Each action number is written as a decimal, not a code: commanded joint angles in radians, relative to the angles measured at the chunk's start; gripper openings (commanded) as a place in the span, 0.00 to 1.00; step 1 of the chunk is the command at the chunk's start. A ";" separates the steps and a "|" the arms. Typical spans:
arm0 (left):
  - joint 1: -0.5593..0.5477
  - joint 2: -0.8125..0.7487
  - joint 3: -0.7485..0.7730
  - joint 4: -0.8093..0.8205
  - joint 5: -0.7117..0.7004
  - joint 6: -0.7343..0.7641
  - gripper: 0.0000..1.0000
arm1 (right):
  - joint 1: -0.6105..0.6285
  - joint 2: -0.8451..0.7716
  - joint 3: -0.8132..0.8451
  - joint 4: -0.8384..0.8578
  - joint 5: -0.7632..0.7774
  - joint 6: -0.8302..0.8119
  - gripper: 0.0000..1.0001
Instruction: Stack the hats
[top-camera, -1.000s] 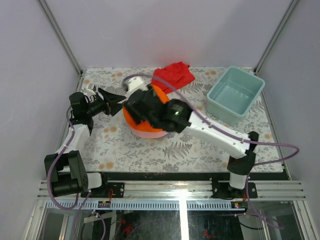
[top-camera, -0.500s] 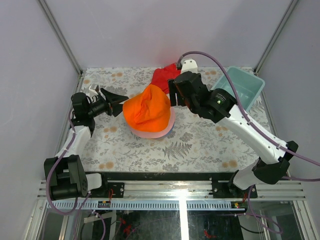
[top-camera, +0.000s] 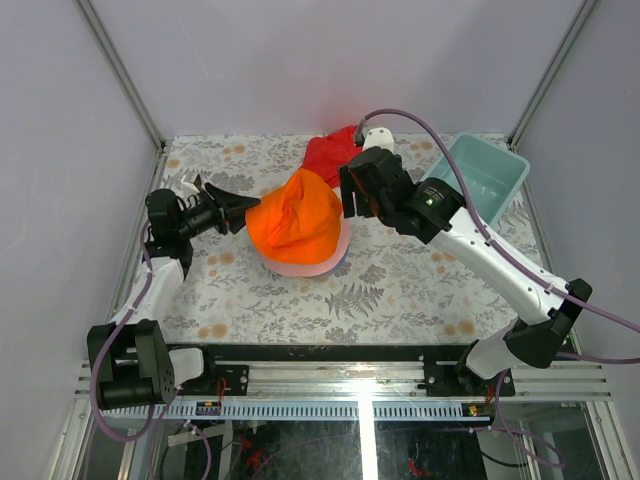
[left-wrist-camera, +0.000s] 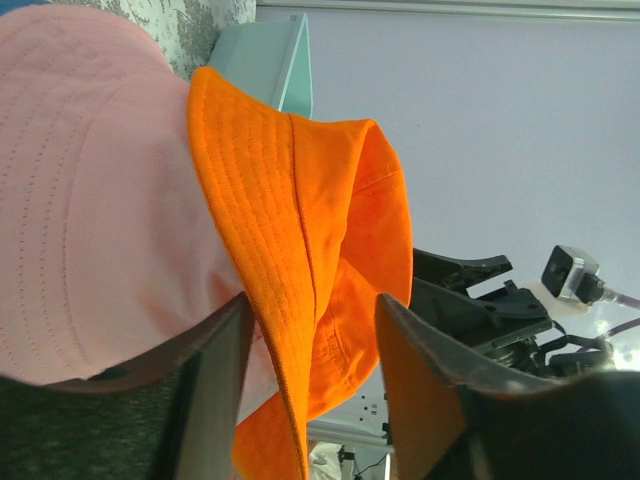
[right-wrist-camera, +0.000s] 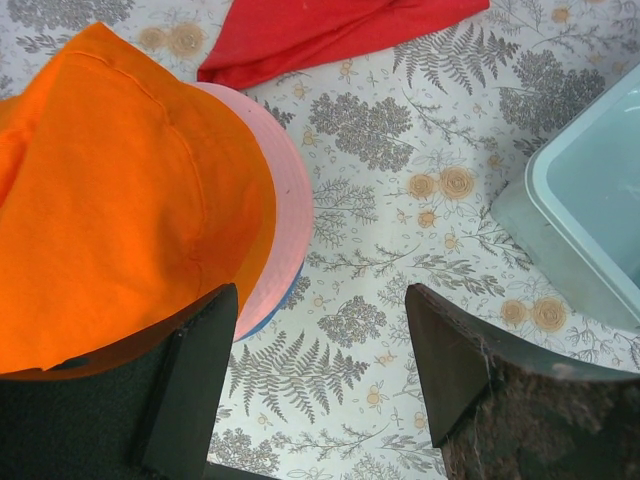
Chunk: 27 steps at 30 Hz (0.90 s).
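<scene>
Left wrist view: we are logging the left gripper (left-wrist-camera: 312, 305) as standing part open, its two fingers (left-wrist-camera: 215, 390) straddling the brim edge of the orange hat (left-wrist-camera: 330, 200). We cannot tell whether the pads are pressing the cloth. The orange hat is lying crumpled over the pink hat (left-wrist-camera: 90, 190), which is filling the left of the view. Behind them the green tub (left-wrist-camera: 270, 60) and the right arm (left-wrist-camera: 480, 305) are showing.

Right wrist view: we are logging the right gripper (right-wrist-camera: 320, 295) as standing wide open and holding nothing, hanging over the flowered table (right-wrist-camera: 400, 250) just beside the stack. The orange hat is sitting on the pink one, and a thin edge of a blue hat (right-wrist-camera: 272, 312) is peeking from under the pink brim. The red cloth (right-wrist-camera: 320, 35) is lying beyond.

Overhead view: we are placing the stack mid-table, between the two grippers — the left one at the orange brim, the right one near its far side. The red cloth is lying behind the stack, and the tub is sitting at the far right corner.
</scene>
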 joint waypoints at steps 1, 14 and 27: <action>-0.024 -0.019 -0.033 0.066 -0.028 -0.028 0.29 | -0.025 -0.036 -0.028 0.042 -0.017 0.025 0.75; -0.027 0.115 -0.096 0.248 -0.046 -0.048 0.00 | -0.235 -0.116 -0.231 0.165 -0.430 0.089 0.75; -0.028 0.257 -0.119 0.403 -0.034 -0.029 0.00 | -0.515 -0.099 -0.568 0.654 -1.170 0.393 0.69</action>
